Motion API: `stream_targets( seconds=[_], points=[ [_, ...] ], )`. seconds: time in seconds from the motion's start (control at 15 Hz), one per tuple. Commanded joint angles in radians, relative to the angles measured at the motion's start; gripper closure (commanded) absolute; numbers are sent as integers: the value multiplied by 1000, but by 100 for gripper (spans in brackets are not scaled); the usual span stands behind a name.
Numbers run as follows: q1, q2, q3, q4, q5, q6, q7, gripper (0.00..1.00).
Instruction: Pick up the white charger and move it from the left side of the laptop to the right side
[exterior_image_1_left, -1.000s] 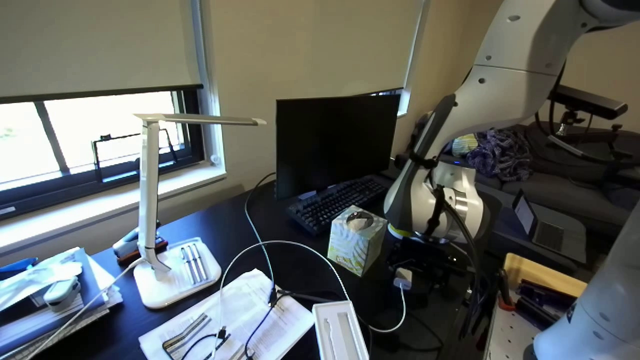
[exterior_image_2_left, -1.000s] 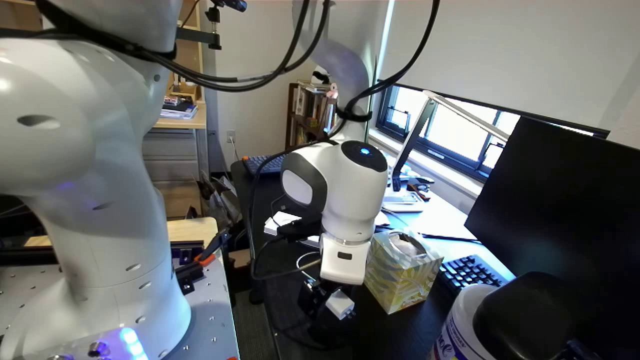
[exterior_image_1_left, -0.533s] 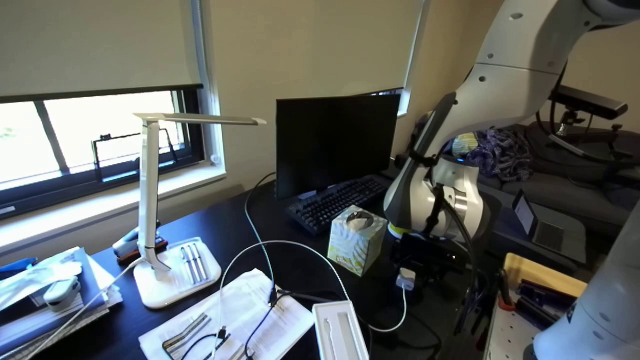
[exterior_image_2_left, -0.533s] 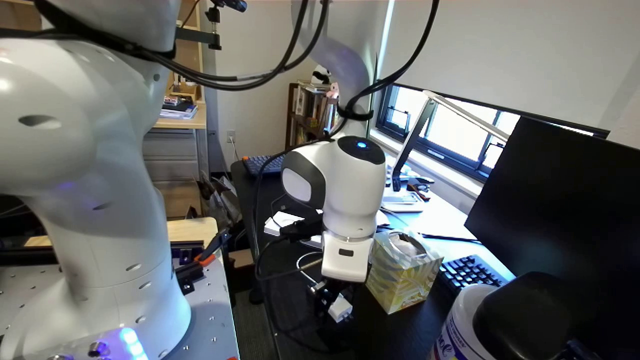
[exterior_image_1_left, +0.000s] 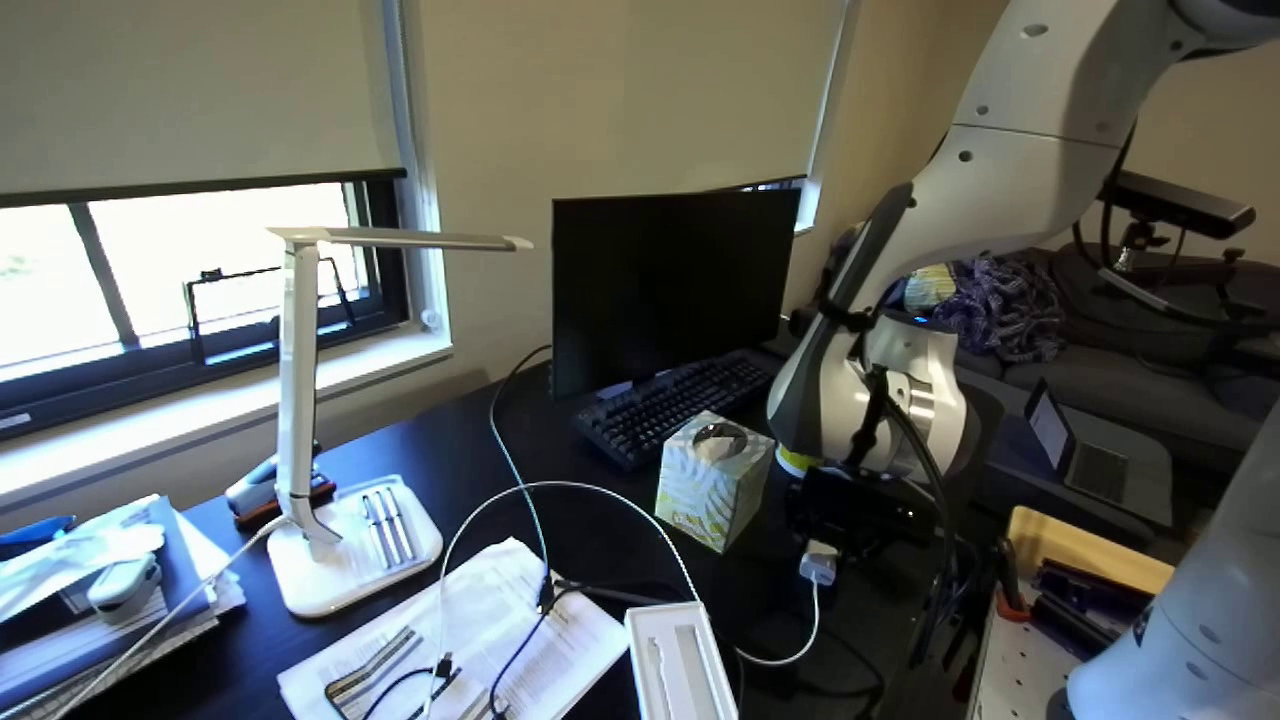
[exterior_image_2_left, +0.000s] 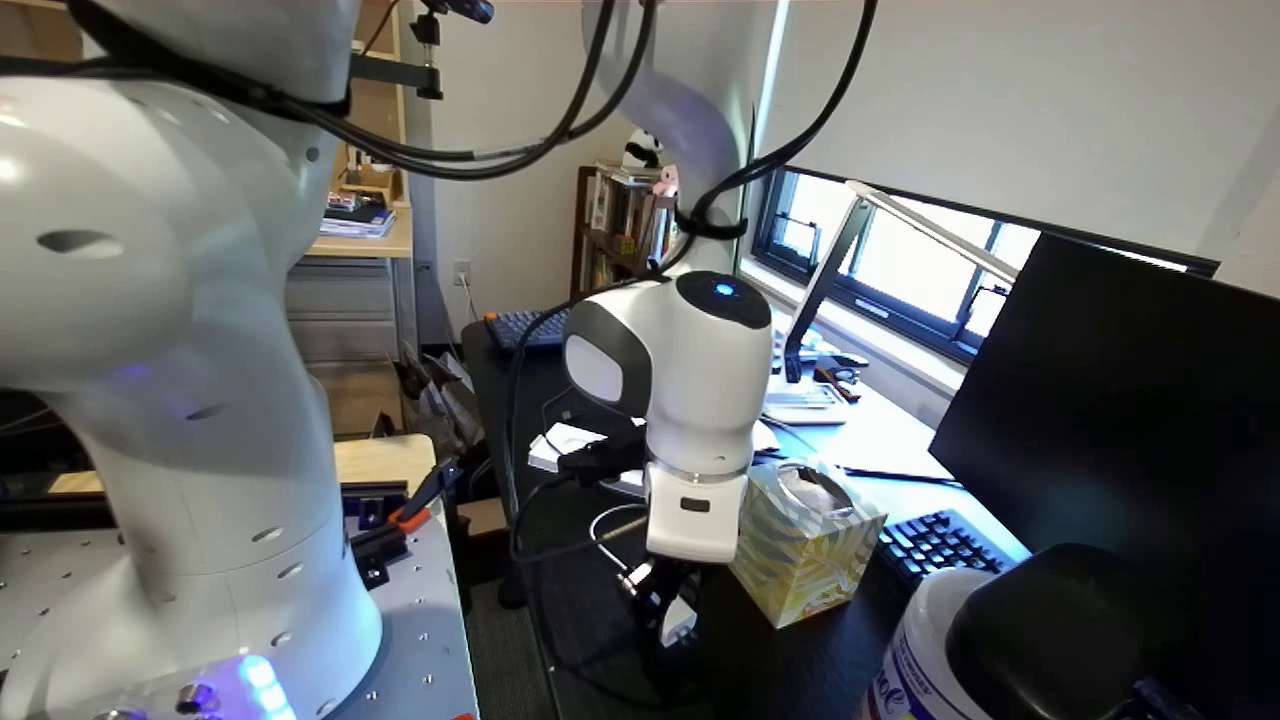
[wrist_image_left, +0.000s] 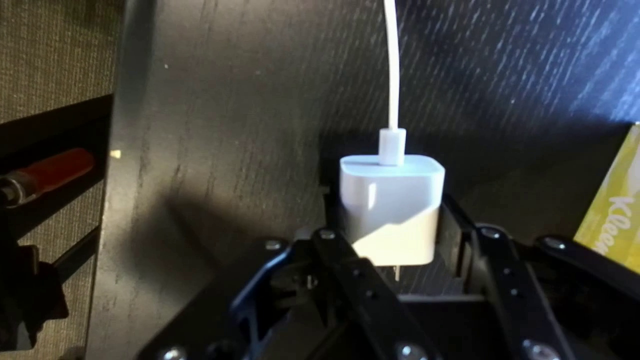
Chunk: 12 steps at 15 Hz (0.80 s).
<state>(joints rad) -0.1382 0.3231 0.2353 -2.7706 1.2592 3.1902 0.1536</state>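
Pinching white charger (wrist_image_left: 392, 210) with both fingers (wrist_image_left: 452, 235), by the look; closed in over the last second, so likely liftable. Can't tell if clear of desk (wrist_image_left: 225, 125). Near tissue box (exterior_image_1_left: 713, 480), left of laptop (exterior_image_2_left: 1080, 400) in an exterior view; still to carry across.

One charger (wrist_image_left: 392, 202), one tissue box (exterior_image_1_left: 708, 490), one lamp (exterior_image_1_left: 297, 375), one monitor (exterior_image_1_left: 670, 290)

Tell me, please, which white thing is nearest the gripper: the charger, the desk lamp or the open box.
The white charger, the cube-shaped plug block: the gripper straddles it, while the desk lamp and open box are farther off.
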Motion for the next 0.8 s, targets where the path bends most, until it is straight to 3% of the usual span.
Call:
stream_targets(
  seconds=[0.0, 0.27, 0.73],
  points=[
    [2, -75, -11, -20, 79, -60, -130, 78],
    [-25, -116, -68, -18, 177, -118, -261, 78],
    [-90, -38, -275, -2, 143, -198, -347, 78]
  ],
)
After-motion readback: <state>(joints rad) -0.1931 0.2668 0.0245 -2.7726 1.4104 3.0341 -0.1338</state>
